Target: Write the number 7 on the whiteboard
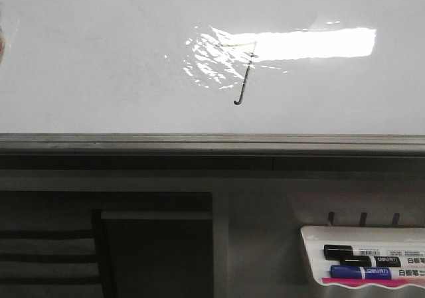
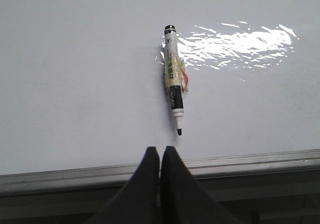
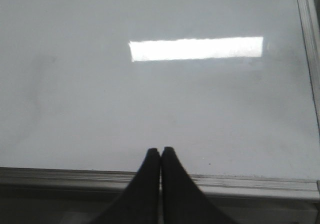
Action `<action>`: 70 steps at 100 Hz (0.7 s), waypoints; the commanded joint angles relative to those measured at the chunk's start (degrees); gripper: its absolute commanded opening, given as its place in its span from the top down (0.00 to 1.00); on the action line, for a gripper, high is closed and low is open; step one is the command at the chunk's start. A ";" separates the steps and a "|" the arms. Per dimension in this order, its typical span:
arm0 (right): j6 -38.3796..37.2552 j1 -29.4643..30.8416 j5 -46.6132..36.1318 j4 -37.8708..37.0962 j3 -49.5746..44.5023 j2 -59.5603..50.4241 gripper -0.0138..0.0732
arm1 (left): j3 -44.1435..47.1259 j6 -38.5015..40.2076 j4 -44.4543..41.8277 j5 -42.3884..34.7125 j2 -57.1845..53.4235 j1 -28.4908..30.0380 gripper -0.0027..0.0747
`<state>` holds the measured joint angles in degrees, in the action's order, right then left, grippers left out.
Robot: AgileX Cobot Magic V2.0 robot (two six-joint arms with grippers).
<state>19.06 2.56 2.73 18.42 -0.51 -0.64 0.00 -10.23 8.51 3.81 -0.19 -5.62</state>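
Observation:
The whiteboard [image 1: 99, 66] fills the upper front view, with a grey frame rail [image 1: 199, 142] along its lower edge. The number 7 [image 1: 245, 79] is drawn in thin dark line beside the bright glare, its stem ending in a small leftward hook. In the left wrist view an uncapped black-and-white marker [image 2: 173, 79] lies on the whiteboard [image 2: 75, 84], tip toward my left gripper [image 2: 160, 149], which is shut and empty just short of it. My right gripper [image 3: 160, 150] is shut and empty over the board's [image 3: 100, 109] lower edge. Neither gripper shows in the front view.
A small white marker tray [image 1: 312, 258] hangs at the lower right below the board, holding a black marker [image 1: 358, 251] and a blue marker [image 1: 362, 272]. A dark opening with a chair-like frame [image 1: 99, 251] sits at the lower left.

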 commanded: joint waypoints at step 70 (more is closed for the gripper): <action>-21.30 0.35 -8.14 -23.76 -1.69 -1.05 0.92 | 1.99 0.61 0.44 -4.61 -1.76 0.08 0.99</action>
<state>-2.26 2.56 -0.73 -4.60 -0.51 -0.64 0.00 -10.23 8.51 3.81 -0.19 -5.62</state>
